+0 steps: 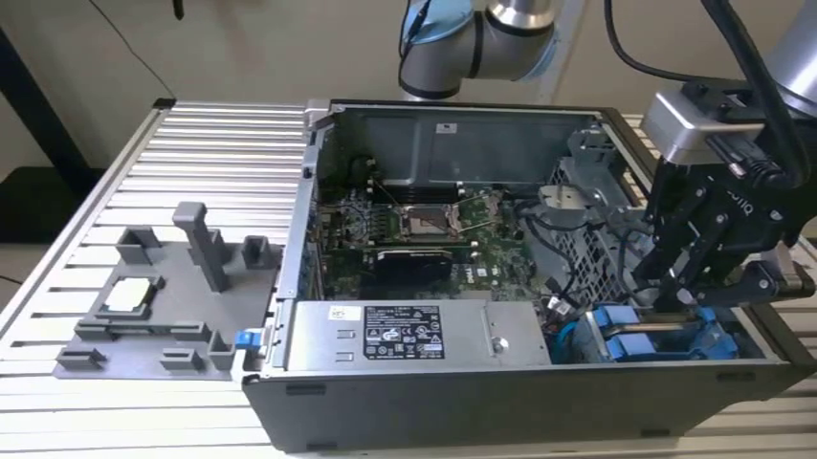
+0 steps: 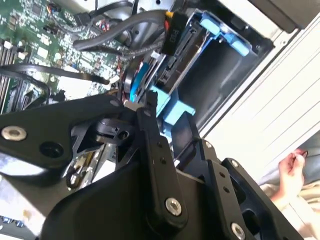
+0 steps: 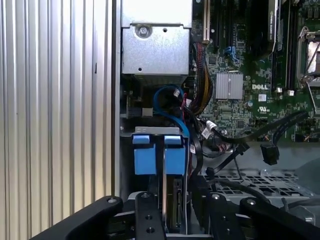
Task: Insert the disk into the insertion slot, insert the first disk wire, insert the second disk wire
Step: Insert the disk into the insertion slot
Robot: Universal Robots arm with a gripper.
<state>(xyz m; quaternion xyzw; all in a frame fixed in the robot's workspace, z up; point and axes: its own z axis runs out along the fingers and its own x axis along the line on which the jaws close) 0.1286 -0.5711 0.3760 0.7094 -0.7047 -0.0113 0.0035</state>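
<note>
The disk (image 3: pixel 176 162), edge-on in its blue carrier, stands in the insertion slot (image 3: pixel 150 131), a grey metal bay in the case's near right corner in the exterior view. My gripper (image 1: pixel 674 304) hangs right over that corner. In both wrist views its black fingers (image 2: pixel 150 117) are close to the blue carrier (image 2: pixel 181 107) but part open, so the gripper (image 3: pixel 177 200) is not holding the disk (image 1: pixel 638 346). A loose black cable with a connector (image 3: pixel 268 152) lies over the motherboard beside the bay. A blue cable (image 3: pixel 167 97) loops just behind the bay.
The open computer case holds a silver power-supply box (image 1: pixel 408 335) and the motherboard (image 1: pixel 422 225). A second blue carrier (image 3: pixel 141 155) sits beside the disk. A grey fixture (image 1: pixel 166 287) stands on the slatted table (image 1: pixel 191 143). A person's hand (image 2: pixel 292 167) is beyond the table's edge.
</note>
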